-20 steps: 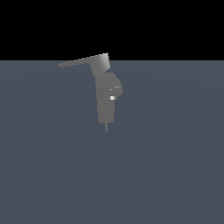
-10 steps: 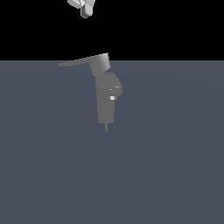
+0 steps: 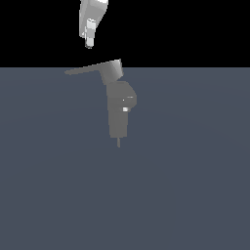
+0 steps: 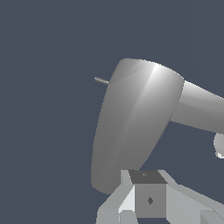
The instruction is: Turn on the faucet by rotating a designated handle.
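The pincer is glossy white and blocky, tapering to pale grey fingers, with a dark diamond mark underneath.

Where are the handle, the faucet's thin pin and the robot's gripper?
handle (image 3: pixel 85 69): exterior view, middle of the flat lever.
thin pin (image 3: pixel 118 142): exterior view, the pin's short shaft below the column.
gripper (image 3: pixel 89 43): exterior view, between its fingertips, above the handle.

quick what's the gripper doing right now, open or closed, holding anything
Gripper: above the handle, not touching it, holding nothing; open or closed cannot be told.
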Controlling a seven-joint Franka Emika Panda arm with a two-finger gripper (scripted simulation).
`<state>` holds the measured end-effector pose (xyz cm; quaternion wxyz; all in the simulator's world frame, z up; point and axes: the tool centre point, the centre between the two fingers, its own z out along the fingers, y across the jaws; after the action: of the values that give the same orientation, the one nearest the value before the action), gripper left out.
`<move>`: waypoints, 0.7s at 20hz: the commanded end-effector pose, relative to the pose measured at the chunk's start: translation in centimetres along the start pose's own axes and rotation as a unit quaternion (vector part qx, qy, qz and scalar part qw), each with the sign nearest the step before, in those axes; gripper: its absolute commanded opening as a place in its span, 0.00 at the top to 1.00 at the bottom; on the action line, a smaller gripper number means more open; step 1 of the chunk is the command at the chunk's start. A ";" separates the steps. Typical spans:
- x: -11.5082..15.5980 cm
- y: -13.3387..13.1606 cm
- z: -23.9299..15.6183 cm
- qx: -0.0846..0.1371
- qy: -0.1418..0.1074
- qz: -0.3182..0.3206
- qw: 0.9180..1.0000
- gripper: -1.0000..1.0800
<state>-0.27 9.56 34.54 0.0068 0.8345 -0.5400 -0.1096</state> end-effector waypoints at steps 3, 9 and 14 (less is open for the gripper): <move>-0.4 -2.7 2.3 -0.009 0.015 0.054 0.998 1.00; -1.0 -5.5 5.0 -0.016 0.037 0.114 0.993 1.00; -1.4 -7.0 6.6 -0.018 0.051 0.146 0.988 1.00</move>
<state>4.03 14.07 28.02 0.0612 0.7566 -0.6464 -0.0775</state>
